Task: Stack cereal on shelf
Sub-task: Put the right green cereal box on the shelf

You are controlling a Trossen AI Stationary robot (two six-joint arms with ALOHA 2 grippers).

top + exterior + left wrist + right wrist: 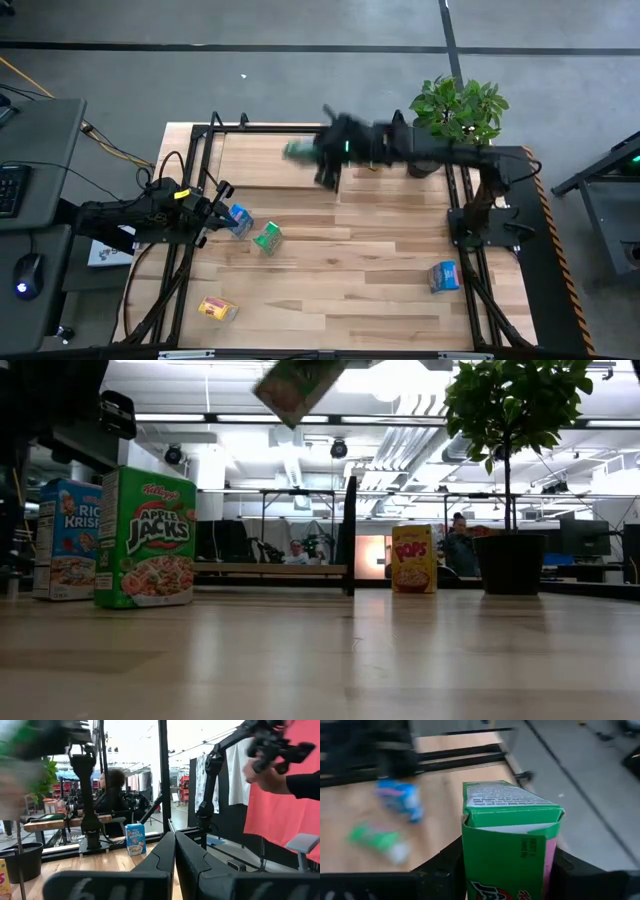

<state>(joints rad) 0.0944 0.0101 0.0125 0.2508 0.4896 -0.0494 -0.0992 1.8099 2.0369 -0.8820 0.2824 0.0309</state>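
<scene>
From the high view I saw the striped wooden tabletop [340, 280] sitting on a grey floor, and I placed everything against the potted plant [458, 110] at its far right corner. The right gripper [318, 152] was stretched out from the plant over the shelf [270, 165], clamped on a green cereal box [505, 840]; in the right wrist view the box stood between the fingers. In the low view that box [298, 385] hung tilted high above the table.

The left gripper [222, 208] lay well away from the plant, at the table's opposite edge, its fingers [165, 855] closed together with nothing between them. Just beside it sat a blue box [239, 219] and a second green box [267, 237]. A yellow-orange box [217, 309] lay at the near corner farthest from the plant, and another blue box [445, 275] rested near the front, on the plant's side.

At table height, a yellow Pops box [414, 559] stood just beside the plant's pot. Beyond it the room showed desks, ceiling lights and a seated person [460, 545].
</scene>
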